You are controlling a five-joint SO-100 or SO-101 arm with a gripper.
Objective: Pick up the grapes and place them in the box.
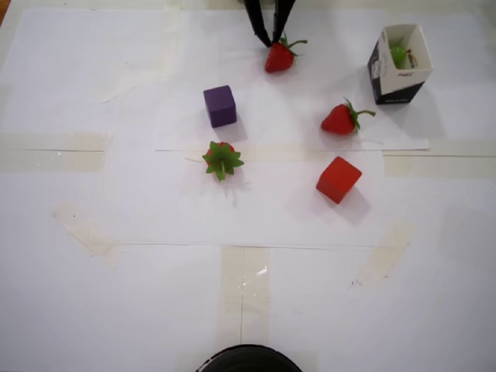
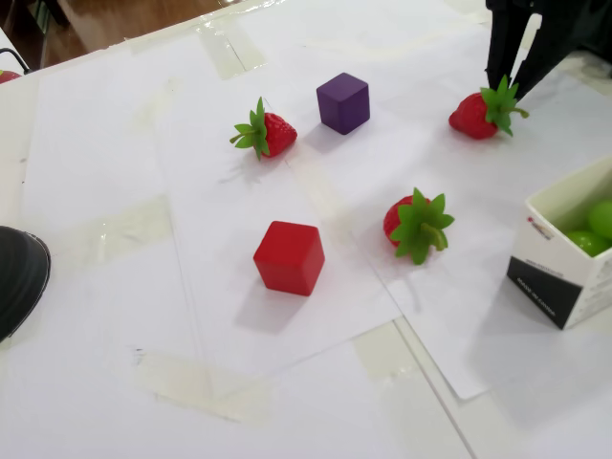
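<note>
Overhead: gripper [image 1: 273,40] at top centre, fingers closed with nothing between them, tips just beside a strawberry [image 1: 278,57]. Box [image 1: 399,63] upper right, grapes [image 1: 398,55] inside. Fixed view: gripper [image 2: 511,85] upper right above that strawberry [image 2: 476,114]; box [image 2: 572,248] at right edge, grapes [image 2: 593,228] in it.

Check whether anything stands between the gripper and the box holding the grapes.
Nothing visible does. The gripper stands closed beside a strawberry at the overhead view's top; the box, grapes already inside, sits to its right across bare paper. The other strawberries and cubes lie lower.
</note>
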